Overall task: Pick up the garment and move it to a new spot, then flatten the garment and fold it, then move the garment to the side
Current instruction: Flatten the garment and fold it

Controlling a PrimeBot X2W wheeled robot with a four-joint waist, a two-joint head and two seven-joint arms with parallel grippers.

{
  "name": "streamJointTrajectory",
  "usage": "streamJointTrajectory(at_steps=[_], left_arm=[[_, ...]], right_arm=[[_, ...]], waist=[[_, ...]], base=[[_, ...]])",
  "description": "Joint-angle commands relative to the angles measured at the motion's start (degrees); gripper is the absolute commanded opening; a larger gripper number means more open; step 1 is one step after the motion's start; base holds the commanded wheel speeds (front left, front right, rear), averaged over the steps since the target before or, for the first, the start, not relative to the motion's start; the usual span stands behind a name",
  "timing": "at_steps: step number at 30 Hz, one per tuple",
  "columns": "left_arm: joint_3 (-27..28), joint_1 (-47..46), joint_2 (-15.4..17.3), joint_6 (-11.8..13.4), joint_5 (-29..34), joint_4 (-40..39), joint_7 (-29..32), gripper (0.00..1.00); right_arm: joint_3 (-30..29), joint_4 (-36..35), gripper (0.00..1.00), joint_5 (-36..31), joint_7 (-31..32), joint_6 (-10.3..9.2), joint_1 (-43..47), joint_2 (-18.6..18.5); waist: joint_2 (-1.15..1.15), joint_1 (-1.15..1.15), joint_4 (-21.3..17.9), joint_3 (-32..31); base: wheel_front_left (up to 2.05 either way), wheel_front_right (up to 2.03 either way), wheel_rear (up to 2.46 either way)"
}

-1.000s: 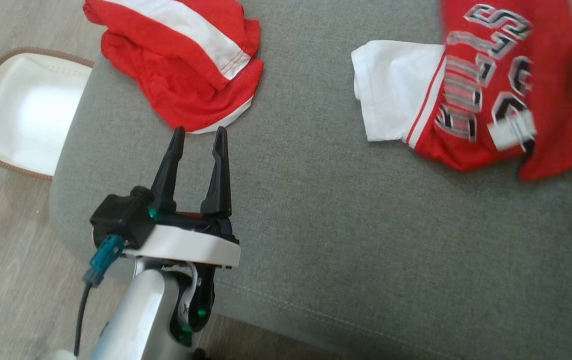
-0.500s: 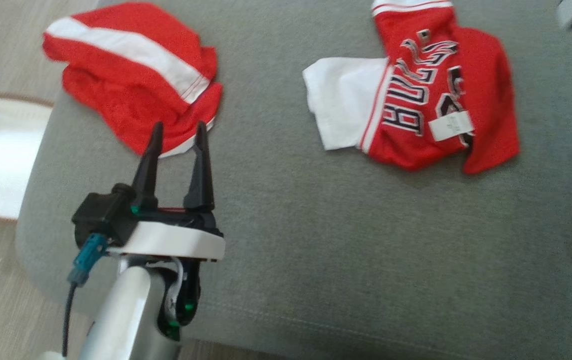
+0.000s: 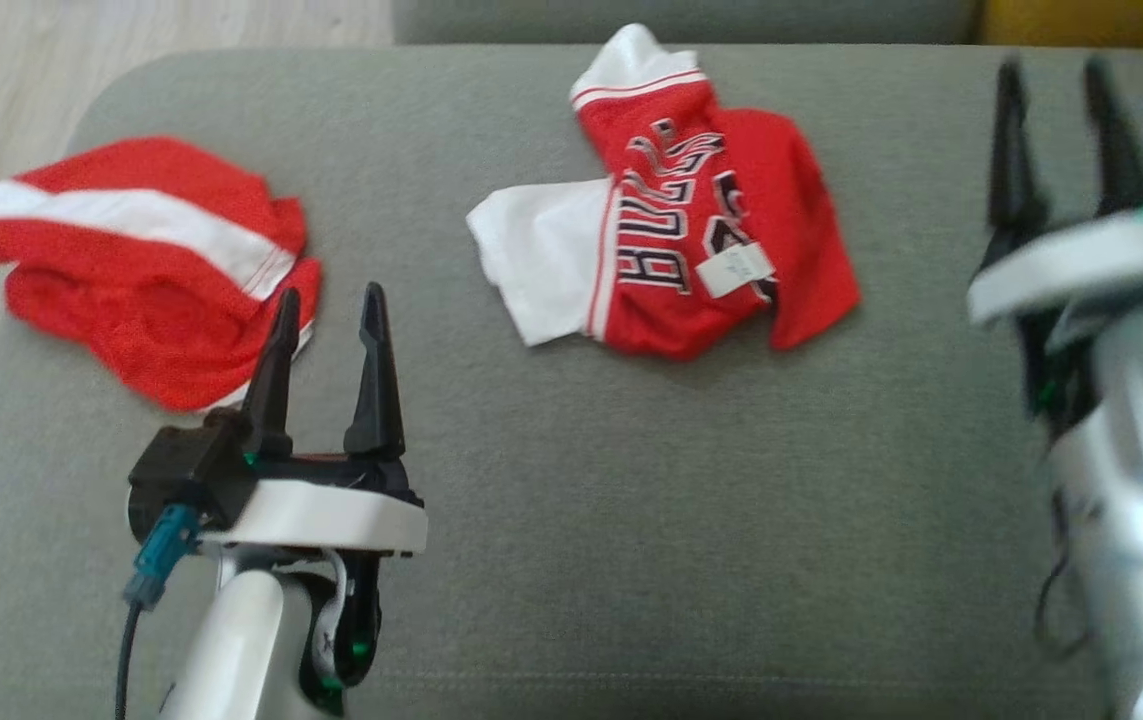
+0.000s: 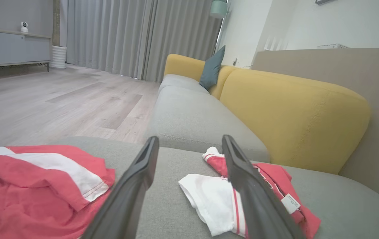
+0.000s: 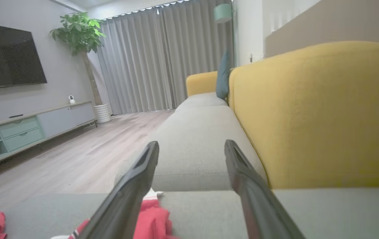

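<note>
Head view: the grey sofa seat (image 3: 631, 520) spreads wide, and the jersey (image 3: 701, 250) lies crumpled on it a little past the middle, toward the back. It is red with black-and-white lettering. One white sleeve sticks out to the left, and a white label (image 3: 734, 270) is turned up on top. Nothing is touching it.

Well apart from it, near the seat's left end, lies a bunched pair of red shorts (image 3: 131, 260) with a white stripe.

The left gripper (image 3: 331, 292) is at the lower left with its two dark fingers spread and nothing between them. One fingertip shows against the near edge of the shorts, though I cannot tell whether it touches the cloth.

The right gripper (image 3: 1051, 65) stands at the right edge, blurred. Its fingers are parted too and hold nothing, and it is off to the right of the jersey.

From the left wrist, the jersey sits just beyond the fingers. Farther back is a second grey seat with a yellow backrest (image 4: 292, 116) and a blue cushion (image 4: 212, 68). A wooden floor (image 4: 60, 103) runs off to the left.

From the right wrist, a bit of the red jersey shows low down by the left finger.
</note>
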Motion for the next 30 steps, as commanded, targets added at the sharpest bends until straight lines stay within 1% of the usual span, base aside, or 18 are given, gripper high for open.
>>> streamJointTrajectory(at_steps=[1, 4, 6, 10, 13, 17, 23, 30], left_arm=[[2.37, -1.12, 0.41, -0.03, 0.45, -2.17, -0.31, 1.00], [2.73, -0.50, 0.41, -0.09, 0.38, -2.12, -0.31, 1.00], [2.89, 0.01, 0.41, -0.20, 0.22, -1.97, -0.31, 1.00], [2.79, 0.76, 0.41, -0.65, 0.50, -1.57, -0.31, 1.00], [2.79, 0.89, 0.41, -0.95, 0.78, -1.37, -0.31, 1.00], [2.62, 0.64, 0.41, -1.34, 1.06, -1.26, -0.31, 1.00], [1.86, 0.07, 0.41, -1.68, 1.25, -1.04, -0.31, 1.00], [1.30, -0.68, 0.41, -1.45, 0.91, -0.96, -0.31, 1.00]], right_arm=[[-0.75, -4.17, 1.00, -1.53, -0.60, 0.37, 2.78, 2.61], [-4.34, -10.33, 1.00, -5.44, -0.60, 0.37, 10.75, 6.45], [-5.80, -13.48, 1.00, -6.77, -0.60, 0.37, 15.72, 8.21], [-6.74, -17.56, 1.00, -7.30, -0.21, 0.37, 23.22, 9.40], [-5.24, -18.97, 1.00, -4.25, -0.10, 0.37, 26.16, 9.47], [-3.46, -19.81, 1.00, -3.42, 0.03, 0.37, 27.17, 9.49], [-0.96, -19.78, 1.00, -4.70, 1.20, 0.37, 26.22, 9.50], [2.26, -15.30, 1.00, -11.29, 5.33, 0.37, 22.29, 9.50]], waist=[[0.00, 0.00, -1.97, -1.30], [0.00, 0.00, -3.19, -1.77], [0.00, 0.00, -3.88, -2.00], [0.00, 0.00, -4.89, -2.14], [0.00, 0.00, -5.21, -1.94], [0.00, 0.00, -5.06, -1.39], [0.00, 0.00, -3.55, -0.20], [0.00, 0.00, -0.13, 2.00]], base=[[0.00, 0.00, 0.00], [0.00, 0.00, 0.00], [0.00, 0.00, 0.00], [0.00, 0.00, 0.00], [0.00, 0.00, 0.00], [0.00, 0.00, 0.00], [0.00, 0.00, 0.00], [0.00, 0.00, 0.00]])
